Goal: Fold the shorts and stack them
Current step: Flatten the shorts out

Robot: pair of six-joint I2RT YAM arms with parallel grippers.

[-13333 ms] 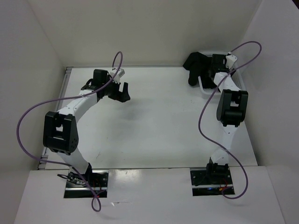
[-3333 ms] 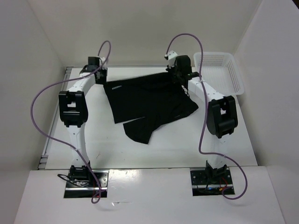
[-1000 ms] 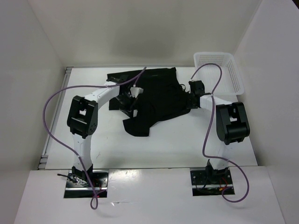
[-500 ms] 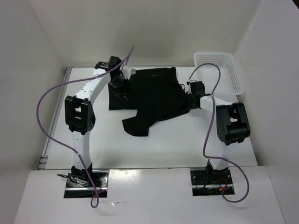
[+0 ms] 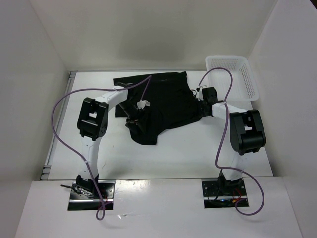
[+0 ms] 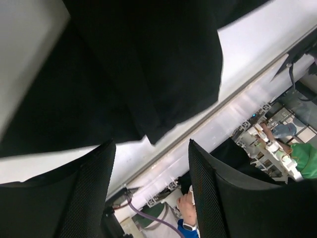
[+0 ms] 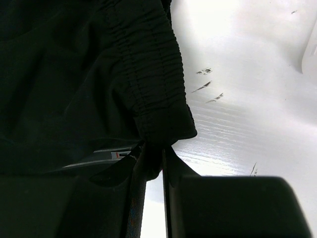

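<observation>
The black shorts lie spread across the back middle of the white table, partly folded over, with one leg pointing toward the near side. My left gripper hovers over that near-left part, open, with nothing between its mesh-faced fingers; the shorts lie below it. My right gripper sits low at the shorts' right edge. In the right wrist view it pinches the gathered corner of the elastic waistband, shut on it.
A white mesh basket stands at the back right corner. White walls enclose the table on three sides. Purple cables arc over both arms. The table's near edge with its metal rail shows in the left wrist view.
My left gripper has partly closed, still empty, and swung from the back left to over the near-left part of the shorts. The right arm has moved across and down, and its gripper has closed on the shorts.
</observation>
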